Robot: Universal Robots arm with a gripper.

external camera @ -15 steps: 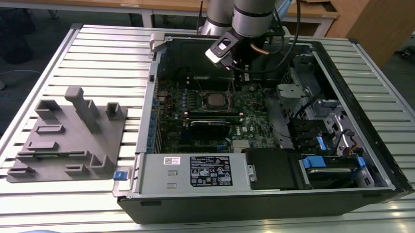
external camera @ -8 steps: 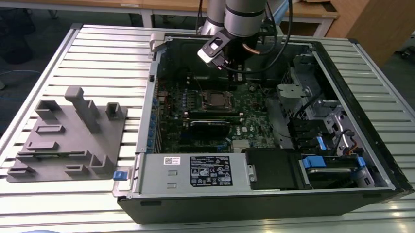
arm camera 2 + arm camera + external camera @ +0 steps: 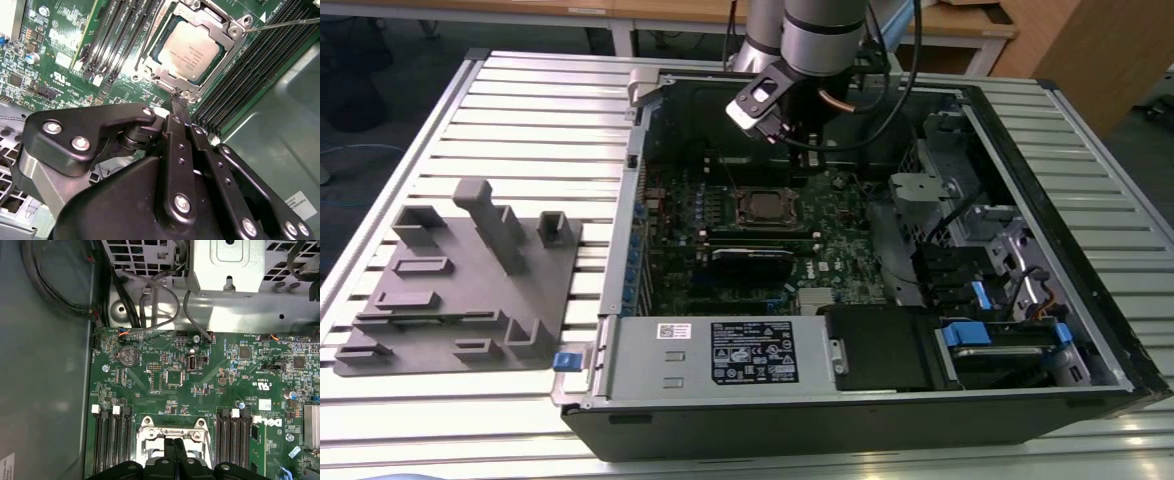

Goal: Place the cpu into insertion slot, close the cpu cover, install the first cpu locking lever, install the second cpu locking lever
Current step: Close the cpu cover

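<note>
The jaws are clenched with nothing visible between them. In the second wrist view the two black fingers [image 3: 176, 135] lie pressed flat together into one narrow blade, whose tip comes down at the corner of the insertion slot [image 3: 159, 56]. A closed pair like that suits prodding or pushing a small metal part better than picking anything up, though I cannot tell whether the tip actually touches the hardware there. Just past the tip the cpu [image 3: 192, 50] sits flat and square in the slot with its dull metal top facing up. The cpu cover [image 3: 228, 50] appears to lie down around it, its window framing the chip, so the chip seems already seated and capped. A thin silvery locking lever [image 3: 282, 23] runs off from the cover's far corner. Whether it is latched cannot be judged. Long black memory slots [image 3: 115, 35] flank the socket on both sides, which probably explains the slim, upright approach. The green circuit board [image 3: 200, 390] lies on the floor of the open computer case [image 3: 1067, 200], and the socket is near the board's middle. The case rests on the slatted bench [image 3: 520, 120], with a grey parts fixture [image 3: 467, 270] beside it towards the bench edge on the exterior view's left.
</note>
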